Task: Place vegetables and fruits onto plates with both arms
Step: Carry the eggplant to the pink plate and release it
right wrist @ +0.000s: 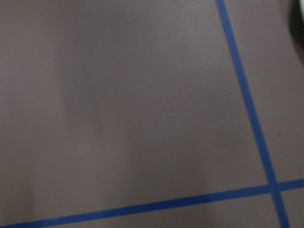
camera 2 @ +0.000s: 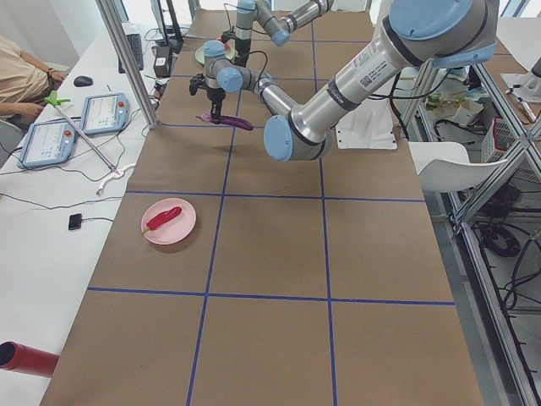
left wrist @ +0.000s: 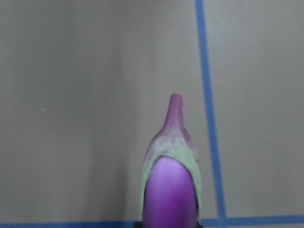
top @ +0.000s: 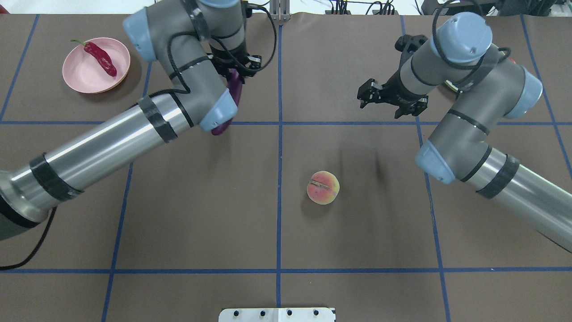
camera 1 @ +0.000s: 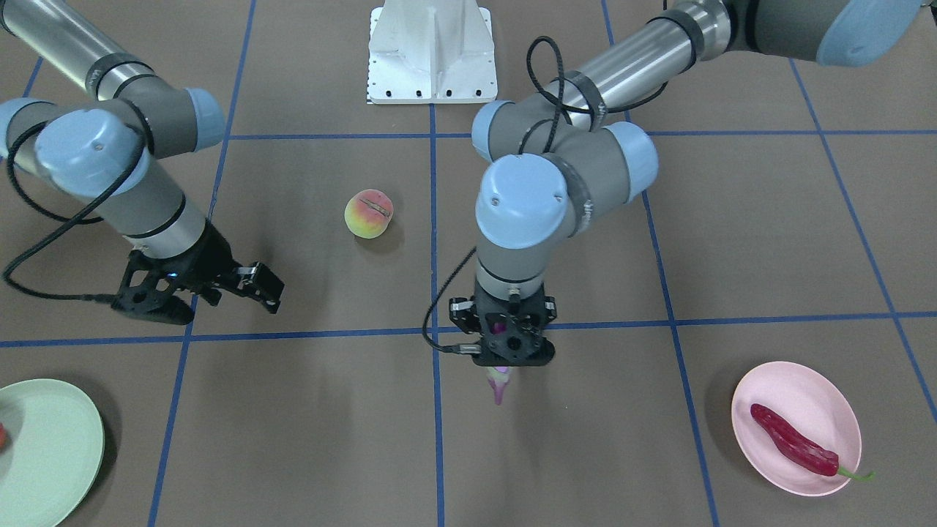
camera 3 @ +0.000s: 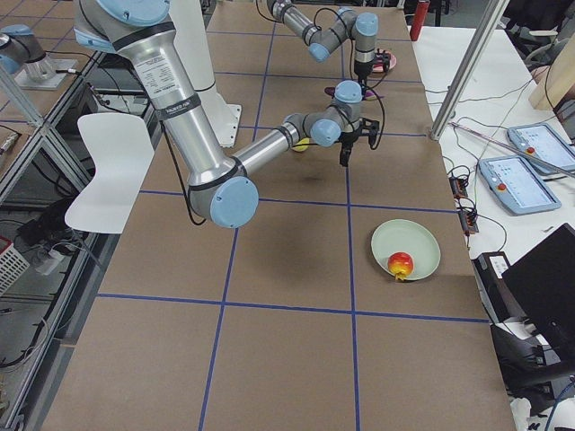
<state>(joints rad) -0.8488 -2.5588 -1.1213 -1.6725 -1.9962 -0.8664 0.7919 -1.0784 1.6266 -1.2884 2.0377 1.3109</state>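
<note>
My left gripper (camera 1: 506,350) is shut on the purple eggplant (top: 235,87), held off the table; its pale stem end (camera 1: 500,383) pokes out below the jaws and shows in the lower middle of the left wrist view (left wrist: 171,190). My right gripper (camera 1: 212,289) hangs open with nothing in it, left of the peach (camera 1: 369,213) in the front view. The peach (top: 322,187) lies on the mat near the table's middle. A red chili (camera 1: 794,439) lies on the pink plate (camera 1: 805,391). The red-orange fruit (camera 3: 401,264) sits on the mint green plate (camera 3: 418,238).
The white robot base (camera 1: 432,51) stands at the table's robot side. Blue tape lines cross the brown mat (top: 201,201). In the side views, tablets and cables lie on a white bench (camera 2: 76,135) where a person sits.
</note>
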